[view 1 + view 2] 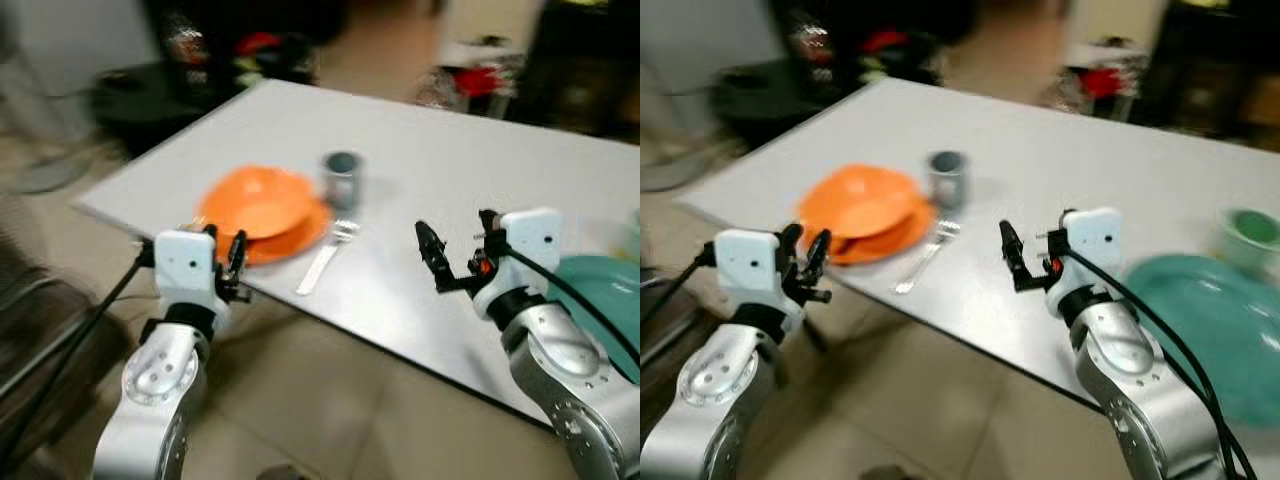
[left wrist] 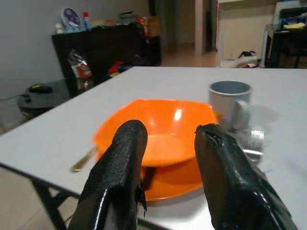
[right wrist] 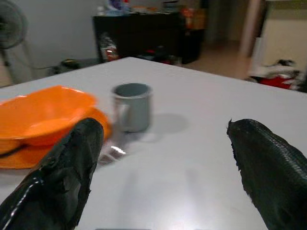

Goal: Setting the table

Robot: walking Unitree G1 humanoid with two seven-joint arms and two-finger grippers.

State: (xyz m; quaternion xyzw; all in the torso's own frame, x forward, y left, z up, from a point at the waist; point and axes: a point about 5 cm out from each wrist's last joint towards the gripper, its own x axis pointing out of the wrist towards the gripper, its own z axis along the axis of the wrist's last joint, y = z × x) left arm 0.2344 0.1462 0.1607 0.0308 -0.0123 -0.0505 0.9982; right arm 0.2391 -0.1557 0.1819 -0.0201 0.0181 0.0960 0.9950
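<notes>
Both grippers hover empty, the left gripper narrowly open near the orange bowl, the right gripper wide open over the white table.

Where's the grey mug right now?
The grey mug stands on the white table, just right of the orange bowl, behind the silver fork.

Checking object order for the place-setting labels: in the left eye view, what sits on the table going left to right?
Orange bowl stacked on an orange plate → silver fork → grey mug → right gripper, open, over the table → teal plate.
</notes>
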